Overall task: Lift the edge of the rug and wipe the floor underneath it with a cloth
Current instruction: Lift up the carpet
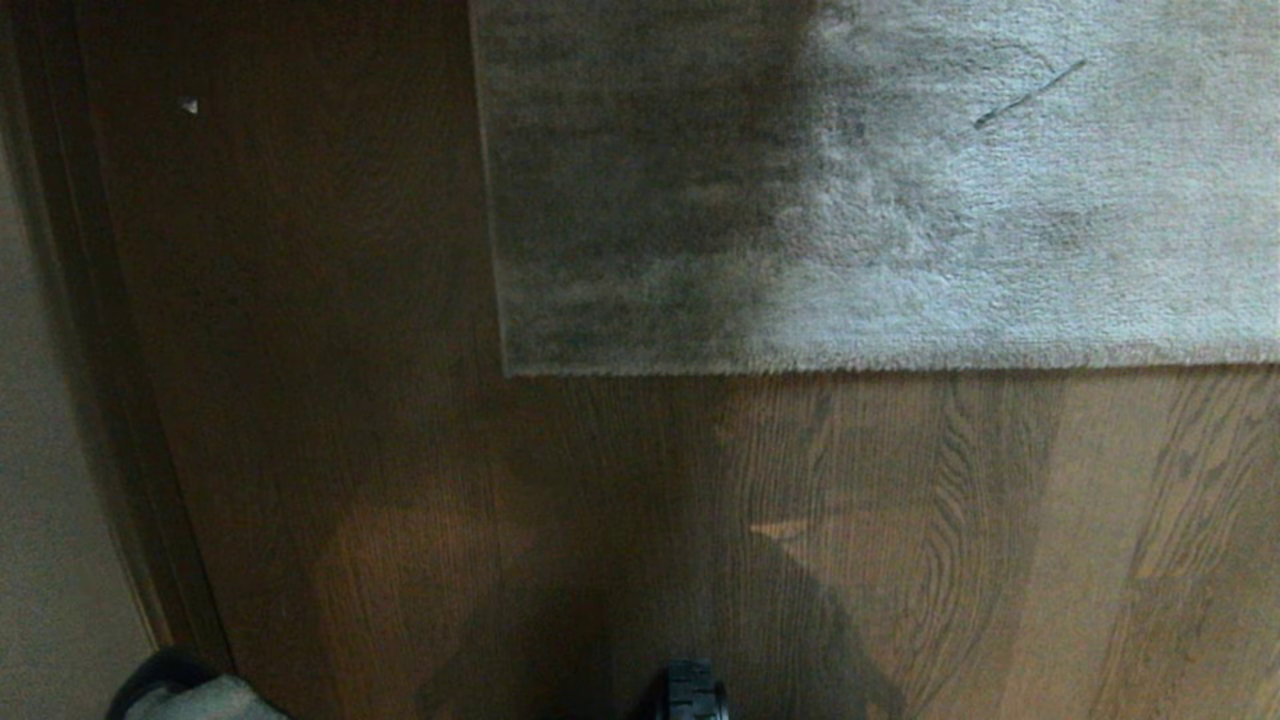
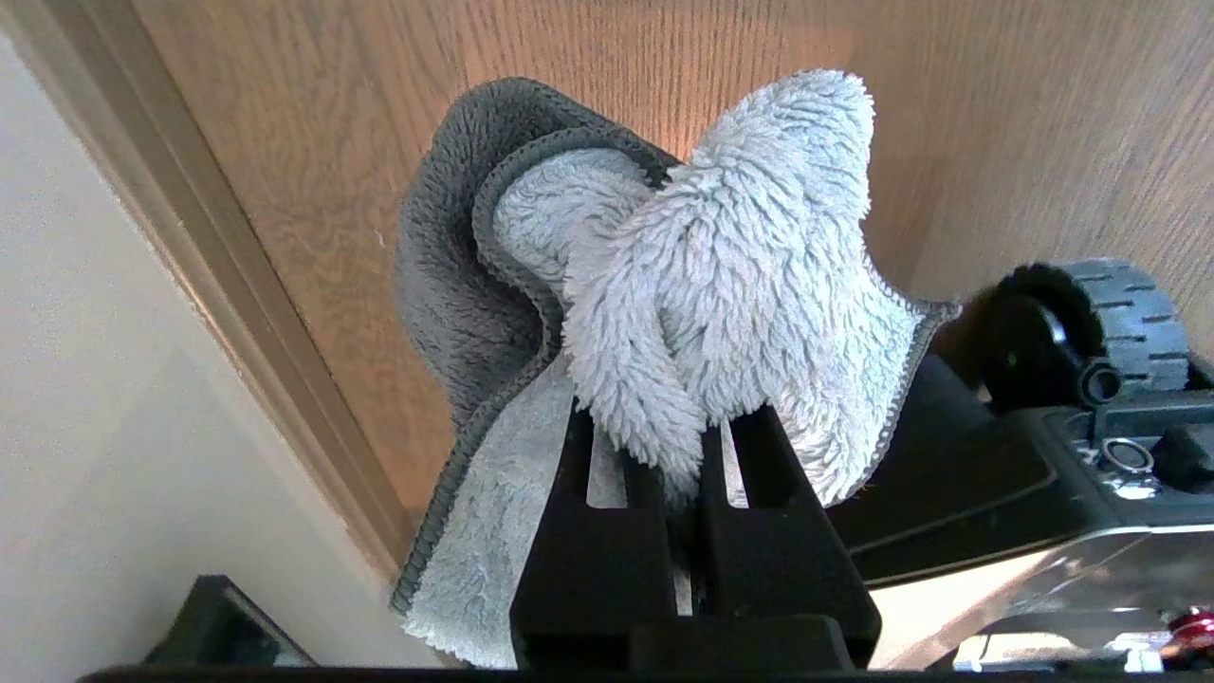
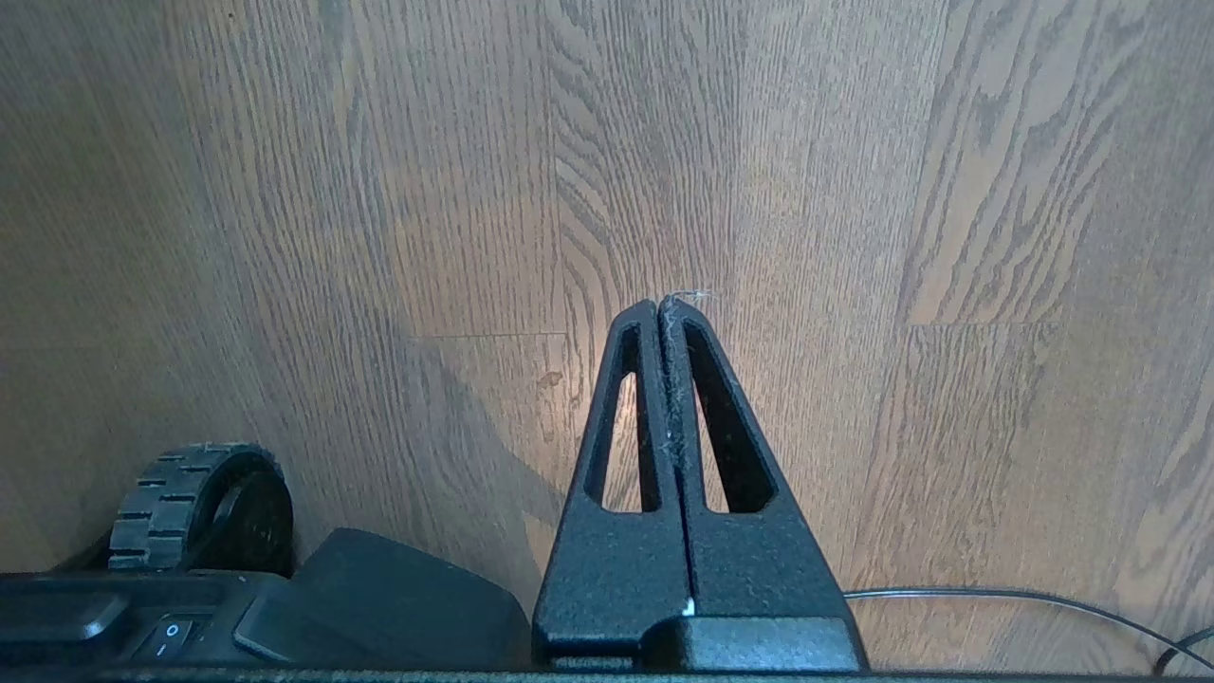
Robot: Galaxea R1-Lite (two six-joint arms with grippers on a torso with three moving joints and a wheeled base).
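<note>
The light-grey plush rug (image 1: 900,200) lies flat on the brown wood-grain floor (image 1: 900,520). Its near rug edge (image 1: 900,368) runs straight to a corner (image 1: 510,372). My left gripper (image 2: 678,427) is shut on the cloth (image 2: 721,247), a fluffy pale-grey rag with a darker grey side that bunches over the fingertips and hides them. It hangs above the floor (image 2: 948,114) beside the wall. A bit of the cloth (image 1: 205,700) shows at the head view's lower left corner, far from the rug. My right gripper (image 3: 661,304) is shut on nothing, above bare floor (image 3: 948,237).
A brown baseboard (image 2: 237,285) and pale wall (image 2: 85,427) run along the left side. The robot's base wheel (image 2: 1110,323) sits by the cloth, and the same wheel (image 3: 190,493) shows near the right arm. A thin cable (image 3: 996,598) lies on the floor.
</note>
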